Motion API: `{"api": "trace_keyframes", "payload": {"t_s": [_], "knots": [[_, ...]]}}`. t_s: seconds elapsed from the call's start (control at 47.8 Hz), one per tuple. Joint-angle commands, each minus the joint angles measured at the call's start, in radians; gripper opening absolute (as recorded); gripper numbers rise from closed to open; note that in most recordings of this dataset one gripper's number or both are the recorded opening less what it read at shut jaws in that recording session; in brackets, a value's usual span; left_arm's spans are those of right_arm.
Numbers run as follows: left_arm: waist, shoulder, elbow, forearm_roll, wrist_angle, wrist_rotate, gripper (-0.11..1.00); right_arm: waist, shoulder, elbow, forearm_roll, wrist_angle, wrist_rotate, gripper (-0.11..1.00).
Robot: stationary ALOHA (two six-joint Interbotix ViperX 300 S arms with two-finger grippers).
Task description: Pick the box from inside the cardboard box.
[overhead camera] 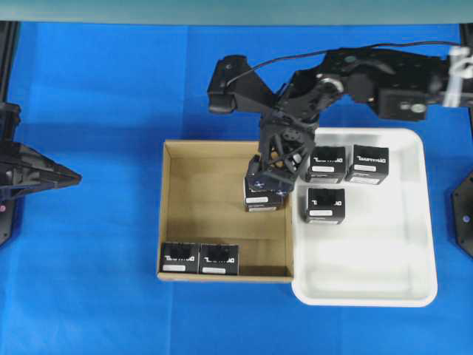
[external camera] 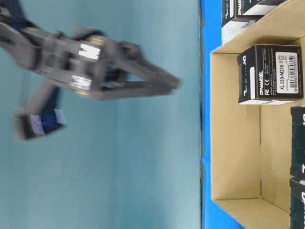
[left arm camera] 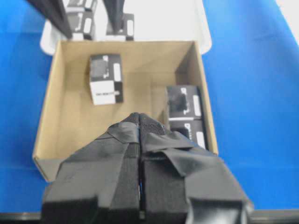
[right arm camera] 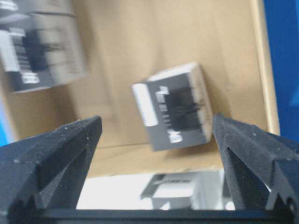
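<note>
Inside the large brown cardboard box (overhead camera: 214, 214), against its right wall, sat a small black cuboid box (overhead camera: 262, 198) with white lettering. The right gripper (overhead camera: 267, 177) hung just above it, jaws spread wide and empty. The left gripper (left arm camera: 140, 122), at the far left, was pressed closed.

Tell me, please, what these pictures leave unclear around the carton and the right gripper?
- Overhead: the right gripper covers most of the box below it, so any contact is hidden.
- Right wrist: motion blur smears that box; its lettering is unreadable.
- Table-level: the frame's right edge cuts off two boxes in the carton.
- Left wrist: the shut left gripper hides the carton's near wall.
</note>
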Motion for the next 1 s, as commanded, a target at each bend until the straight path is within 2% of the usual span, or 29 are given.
{"api": "trace_keyframes", "payload": {"t_s": [0.0,0.23,0.46,0.711,0.92,0.982], "knots": [[0.003,0.002,-0.031,0.003,-0.006,-0.002,-0.07,0.015,-0.058,-0.04,-0.003,0.041,0.003,0.99],[0.003,0.0,-0.035,0.003,-0.006,-0.002,-0.07,0.018,-0.135,-0.109,-0.014,0.218,0.015,0.99],[0.003,0.0,-0.044,0.002,-0.006,-0.002,-0.07,0.023,-0.164,-0.196,-0.124,0.353,0.054,0.99],[0.002,0.0,-0.044,0.003,-0.006,-0.021,-0.07,0.037,-0.169,-0.287,-0.153,0.41,0.064,0.99],[0.0,0.0,-0.044,0.002,-0.006,-0.026,-0.07,0.043,-0.167,-0.29,-0.175,0.422,0.064,0.99],[-0.002,0.0,-0.044,0.002,-0.006,-0.026,-0.07,0.044,-0.161,-0.284,-0.195,0.417,0.064,0.99]]}}
